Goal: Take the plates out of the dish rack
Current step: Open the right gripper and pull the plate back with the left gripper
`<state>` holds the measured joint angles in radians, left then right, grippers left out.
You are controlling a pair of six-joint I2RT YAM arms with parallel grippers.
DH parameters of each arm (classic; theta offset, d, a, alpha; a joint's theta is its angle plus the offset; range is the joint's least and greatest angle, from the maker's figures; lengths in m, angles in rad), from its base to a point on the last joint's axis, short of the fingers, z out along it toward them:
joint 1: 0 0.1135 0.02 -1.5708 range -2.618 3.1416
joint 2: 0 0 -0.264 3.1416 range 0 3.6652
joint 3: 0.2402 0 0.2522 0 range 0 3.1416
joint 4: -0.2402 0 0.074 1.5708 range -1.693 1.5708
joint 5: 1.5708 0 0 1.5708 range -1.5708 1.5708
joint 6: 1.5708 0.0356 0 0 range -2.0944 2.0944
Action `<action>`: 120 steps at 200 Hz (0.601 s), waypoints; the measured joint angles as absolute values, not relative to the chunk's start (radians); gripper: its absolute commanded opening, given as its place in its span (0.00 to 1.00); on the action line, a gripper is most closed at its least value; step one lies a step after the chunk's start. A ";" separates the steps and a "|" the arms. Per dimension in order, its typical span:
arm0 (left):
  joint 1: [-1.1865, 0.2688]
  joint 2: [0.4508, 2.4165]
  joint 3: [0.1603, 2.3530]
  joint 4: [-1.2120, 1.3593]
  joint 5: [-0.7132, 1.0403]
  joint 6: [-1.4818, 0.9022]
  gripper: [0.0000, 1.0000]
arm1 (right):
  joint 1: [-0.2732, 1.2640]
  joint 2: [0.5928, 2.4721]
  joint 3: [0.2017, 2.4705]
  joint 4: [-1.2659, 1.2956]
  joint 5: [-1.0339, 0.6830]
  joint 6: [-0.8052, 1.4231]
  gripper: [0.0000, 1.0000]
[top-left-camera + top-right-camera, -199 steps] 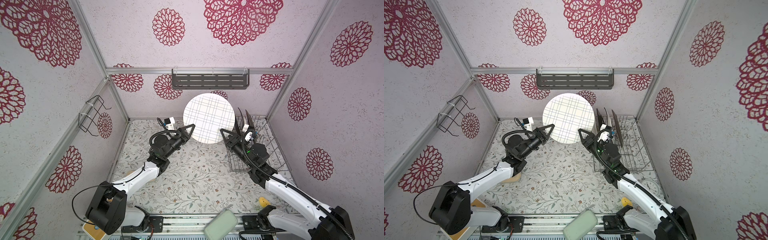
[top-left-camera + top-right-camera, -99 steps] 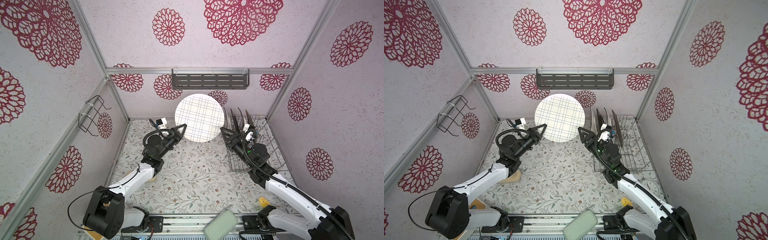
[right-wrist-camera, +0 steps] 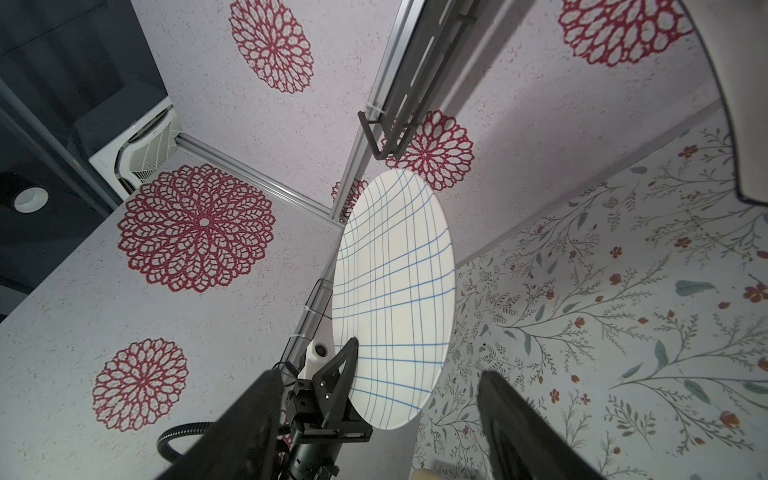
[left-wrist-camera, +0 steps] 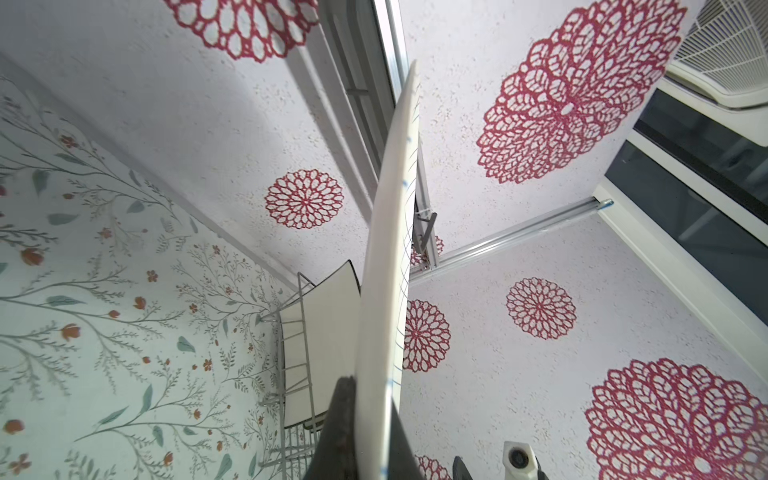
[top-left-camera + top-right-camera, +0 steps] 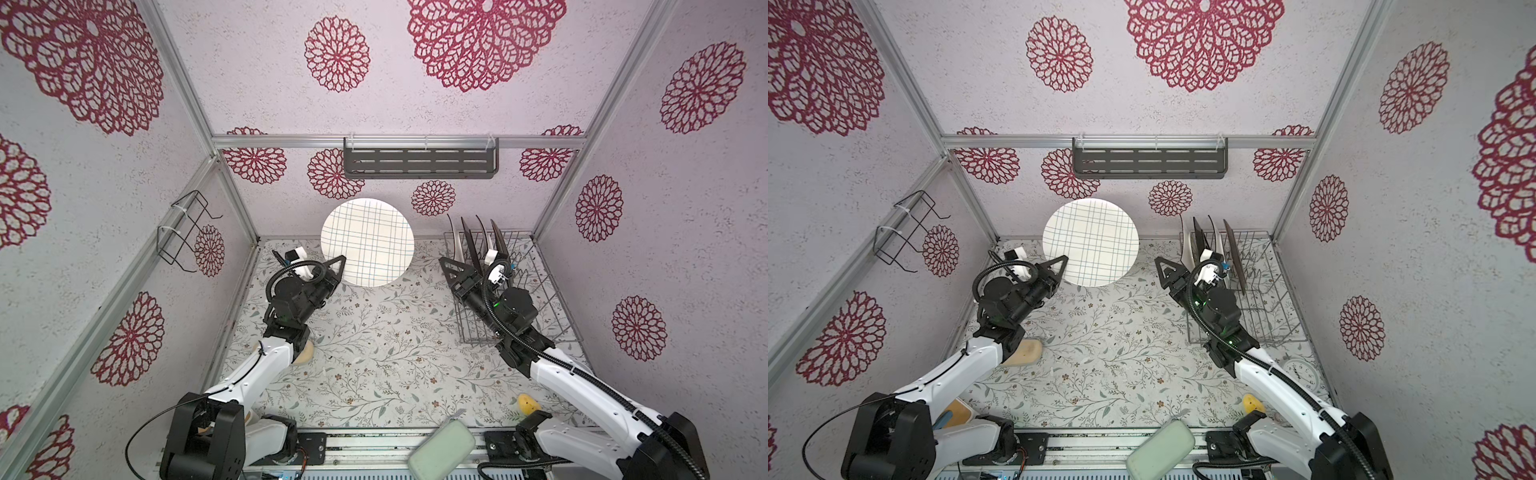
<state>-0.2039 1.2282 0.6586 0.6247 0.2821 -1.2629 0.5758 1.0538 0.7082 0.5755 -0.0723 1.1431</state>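
Grid plate [image 5: 367, 243] | upright in the air, well left of the dish rack [image 5: 544, 291] | left gripper [image 5: 338, 266] pinching its lower rim; right gripper [image 3: 377, 378] jaws apart, empty, beside the rack | imo tilt flat slowly, rim grip could slip

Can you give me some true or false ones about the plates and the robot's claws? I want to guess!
1. The left claw is holding the round plate with the grid lines. True.
2. The right claw is squeezing a plate too. False: it is open and holds nothing.
3. The round plate lies flat on the table. False: it is held up on its edge in the air, above the table.
4. More plates stand on edge in the dish rack. True.
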 measured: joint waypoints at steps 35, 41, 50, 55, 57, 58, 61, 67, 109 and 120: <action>-0.114 1.203 0.598 0.589 0.279 -1.260 0.00 | 0.576 1.055 0.702 0.556 -0.105 1.125 0.79; -0.098 1.201 0.590 0.578 0.279 -1.257 0.00 | 0.576 1.055 0.702 0.549 -0.112 1.117 0.79; -0.076 1.198 0.582 0.559 0.279 -1.251 0.00 | 0.576 1.055 0.702 0.536 -0.122 1.106 0.79; -0.063 1.196 0.577 0.550 0.277 -1.248 0.00 | 0.577 1.055 0.702 0.525 -0.129 1.097 0.79; -0.059 1.196 0.575 0.547 0.277 -1.245 0.00 | 0.578 1.055 0.702 0.521 -0.130 1.092 0.79; -0.056 1.195 0.574 0.545 0.277 -1.245 0.00 | 0.579 1.055 0.702 0.517 -0.131 1.090 0.80; -0.046 1.195 0.570 0.540 0.278 -1.243 0.00 | 0.580 1.055 0.702 0.514 -0.132 1.088 0.79; -0.032 1.192 0.564 0.535 0.277 -1.242 0.00 | 0.581 1.055 0.702 0.501 -0.136 1.078 0.80; 0.086 1.198 0.517 0.534 0.296 -1.242 0.00 | 0.611 1.055 0.702 0.406 -0.136 1.010 0.81; 0.118 1.212 0.516 0.537 0.306 -1.242 0.00 | 0.622 1.055 0.702 0.387 -0.136 0.994 0.82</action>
